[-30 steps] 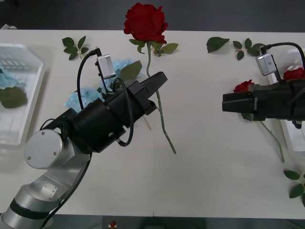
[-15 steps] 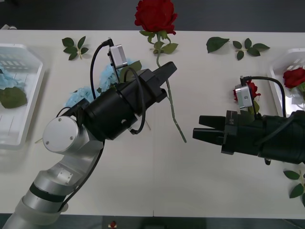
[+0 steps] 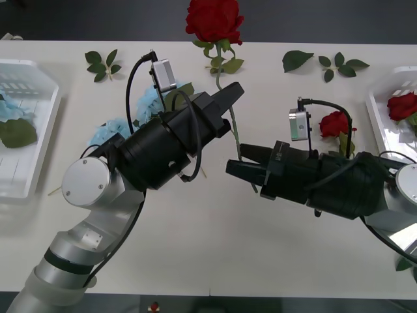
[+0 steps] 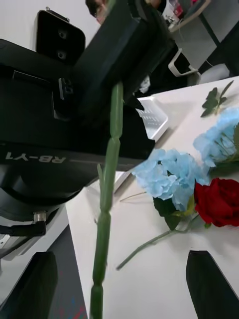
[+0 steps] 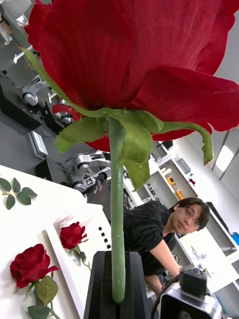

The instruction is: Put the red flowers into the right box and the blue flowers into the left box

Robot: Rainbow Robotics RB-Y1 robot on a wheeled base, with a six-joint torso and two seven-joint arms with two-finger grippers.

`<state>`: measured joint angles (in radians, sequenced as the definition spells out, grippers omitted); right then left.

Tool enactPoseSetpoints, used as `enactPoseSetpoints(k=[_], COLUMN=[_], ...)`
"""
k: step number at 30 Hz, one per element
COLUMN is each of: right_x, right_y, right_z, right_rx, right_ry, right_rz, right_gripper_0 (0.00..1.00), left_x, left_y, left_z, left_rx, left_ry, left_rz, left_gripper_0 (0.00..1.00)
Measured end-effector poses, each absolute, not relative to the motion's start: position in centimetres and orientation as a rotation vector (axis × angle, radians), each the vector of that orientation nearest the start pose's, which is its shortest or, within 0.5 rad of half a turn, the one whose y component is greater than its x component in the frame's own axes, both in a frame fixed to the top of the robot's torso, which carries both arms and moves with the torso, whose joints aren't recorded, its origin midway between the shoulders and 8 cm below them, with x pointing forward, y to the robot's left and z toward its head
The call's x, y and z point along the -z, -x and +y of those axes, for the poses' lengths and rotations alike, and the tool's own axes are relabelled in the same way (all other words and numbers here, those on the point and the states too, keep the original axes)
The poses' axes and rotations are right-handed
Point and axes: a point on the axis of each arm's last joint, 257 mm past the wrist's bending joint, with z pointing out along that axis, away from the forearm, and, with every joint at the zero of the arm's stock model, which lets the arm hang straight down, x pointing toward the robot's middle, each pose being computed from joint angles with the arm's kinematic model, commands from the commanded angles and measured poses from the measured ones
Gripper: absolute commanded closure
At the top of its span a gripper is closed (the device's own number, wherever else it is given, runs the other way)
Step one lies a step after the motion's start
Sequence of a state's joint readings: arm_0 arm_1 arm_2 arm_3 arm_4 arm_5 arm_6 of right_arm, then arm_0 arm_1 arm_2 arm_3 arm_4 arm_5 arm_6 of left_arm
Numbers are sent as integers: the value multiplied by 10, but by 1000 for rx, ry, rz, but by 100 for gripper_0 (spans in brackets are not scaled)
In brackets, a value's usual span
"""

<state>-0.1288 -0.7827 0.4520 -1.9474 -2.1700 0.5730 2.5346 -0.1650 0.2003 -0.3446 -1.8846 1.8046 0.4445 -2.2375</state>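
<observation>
Above the surface [image 3: 273, 261], near its middle, the left pincer [image 3: 229, 98] is pinching the stem of a red rose [image 3: 214, 19], bloom up. Just beside the stem's lower end, the right pincer [image 3: 238, 163] is spread open around it. I judge the rose light, its stem stiff and thin; the bare lower stem is the best hold.
</observation>
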Motion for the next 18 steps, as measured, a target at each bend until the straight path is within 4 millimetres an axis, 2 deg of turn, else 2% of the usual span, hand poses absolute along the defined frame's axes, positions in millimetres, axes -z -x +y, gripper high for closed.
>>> enactPoseSetpoints(k=[4,8,9,10,11,12,13,18], right_x=[120,126,126,125,124,124,124,129], right_y=[-377,-379,-380,-381,-381,-381,-381,-387], right_z=[-21,-14,-13,-11,-10,-9,-7,-5], right_rx=[-1265,-1224,-1218,-1218,-1219,-1219,-1219,-1228], right_ry=[647,698,703,704,704,703,702,678], right_rz=[1590,1583,1579,1574,1571,1568,1568,1577], right_gripper_0=[43,62,73,78,90,96,100,100], left_x=[34,34,34,34,34,34,34,34], left_y=[-440,-440,-440,-440,-440,-440,-440,-440], left_z=[-43,-43,-42,-42,-42,-42,-42,-42], left_rx=[1418,1418,1418,1418,1418,1418,1418,1417], left_ry=[-164,-164,-164,-164,-164,-164,-164,-163], left_rz=[1365,1365,1365,1365,1365,1365,1365,1365], left_gripper_0=[100,100,100,100,100,100,100,100])
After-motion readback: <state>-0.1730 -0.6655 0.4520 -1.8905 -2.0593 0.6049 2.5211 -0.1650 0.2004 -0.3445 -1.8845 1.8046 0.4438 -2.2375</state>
